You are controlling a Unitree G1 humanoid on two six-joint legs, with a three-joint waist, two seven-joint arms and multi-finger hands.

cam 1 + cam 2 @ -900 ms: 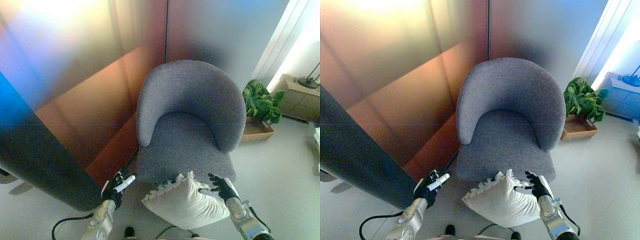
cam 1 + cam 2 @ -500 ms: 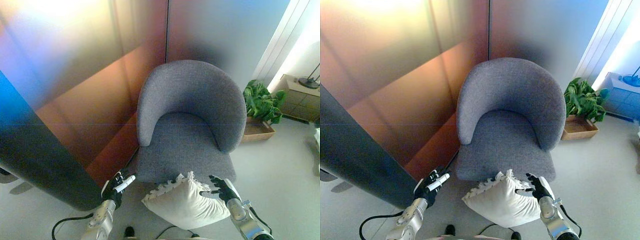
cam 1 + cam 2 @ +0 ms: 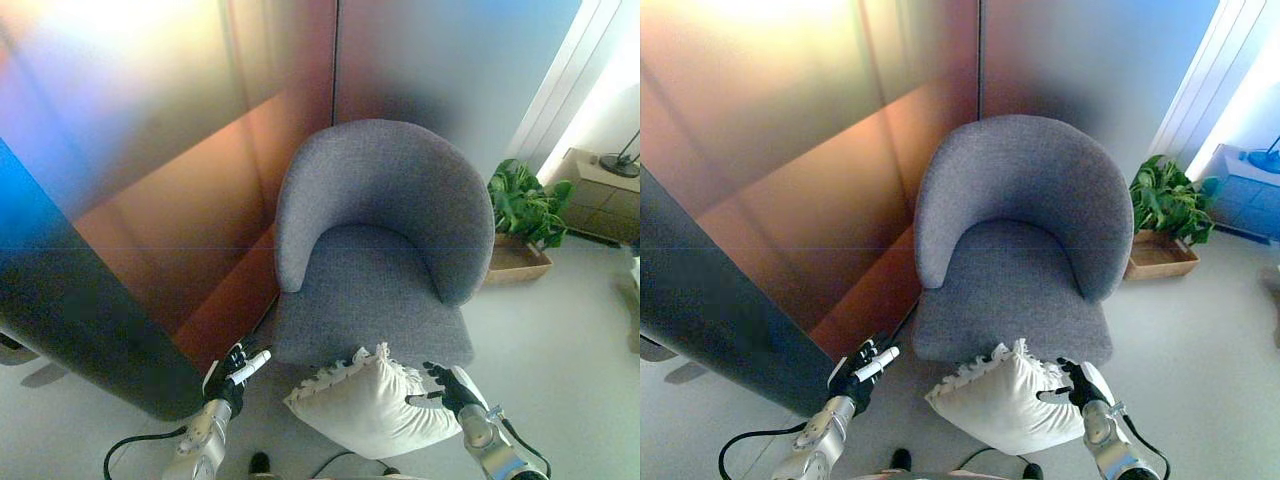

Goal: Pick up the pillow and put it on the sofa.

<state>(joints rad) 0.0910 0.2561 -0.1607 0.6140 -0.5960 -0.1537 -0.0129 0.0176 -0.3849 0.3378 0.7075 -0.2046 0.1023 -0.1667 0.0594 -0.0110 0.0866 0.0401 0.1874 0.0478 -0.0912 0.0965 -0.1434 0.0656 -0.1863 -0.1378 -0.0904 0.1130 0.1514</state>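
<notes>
The right hand point(image 3: 447, 385) reaches for the right edge of the white pillow point(image 3: 368, 408), fingers spread open. The left hand point(image 3: 236, 372) hangs off to the left, open and empty. The pillow sits just in front of the grey sofa point(image 3: 385, 240), low and near, its frilled corner overlapping the seat's front edge. Judging from this, lifting it clear of the seat edge before pushing forward would prevent snagging. A potted plant point(image 3: 524, 208) stands far right on pale floor point(image 3: 570, 340); a wooden wall panel point(image 3: 180, 150) fills the left.
</notes>
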